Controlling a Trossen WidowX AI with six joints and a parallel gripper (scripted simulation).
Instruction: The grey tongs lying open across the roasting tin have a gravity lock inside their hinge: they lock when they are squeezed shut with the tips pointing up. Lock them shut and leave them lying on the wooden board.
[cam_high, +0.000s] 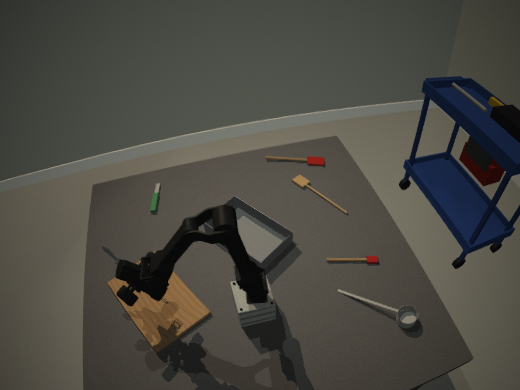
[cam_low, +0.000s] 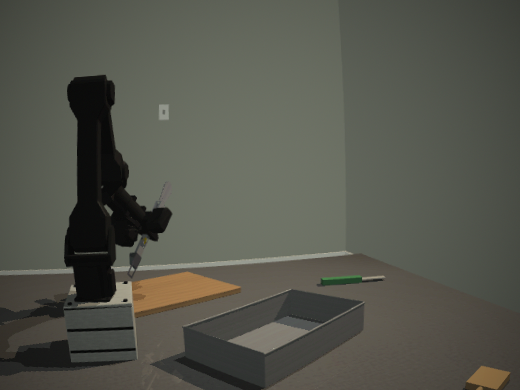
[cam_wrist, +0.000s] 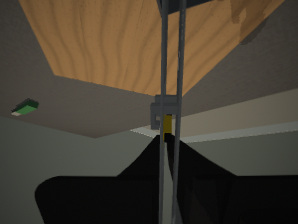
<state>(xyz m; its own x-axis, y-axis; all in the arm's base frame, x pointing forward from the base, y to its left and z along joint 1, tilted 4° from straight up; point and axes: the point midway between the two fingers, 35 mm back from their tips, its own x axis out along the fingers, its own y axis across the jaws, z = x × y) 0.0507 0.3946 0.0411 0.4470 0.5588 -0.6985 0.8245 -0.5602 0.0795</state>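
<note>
My gripper (cam_low: 150, 236) (cam_wrist: 164, 140) is shut on the grey tongs (cam_high: 109, 252) (cam_low: 162, 196) (cam_wrist: 163, 60) near their yellow mark. In the exterior view the tongs are steeply tilted in the air, broad tips up and the looped hinge end down. In the wrist view their two arms run nearly parallel with a narrow gap. The lock inside the hinge cannot be seen. The wooden board (cam_high: 187, 296) (cam_low: 195, 287) (cam_wrist: 100, 45) lies below, not touched by the tongs. The roasting tin (cam_high: 279, 248) (cam_low: 315, 346) stands empty beside the arm.
A green-handled tool (cam_high: 155, 202) (cam_low: 341, 280) (cam_wrist: 26, 107) lies beyond the board. Two red-headed tools (cam_high: 315, 161) (cam_high: 372, 260), a wooden spatula (cam_high: 301, 181) and a ladle (cam_high: 407, 317) lie farther right. A blue cart (cam_high: 445, 187) stands off the table.
</note>
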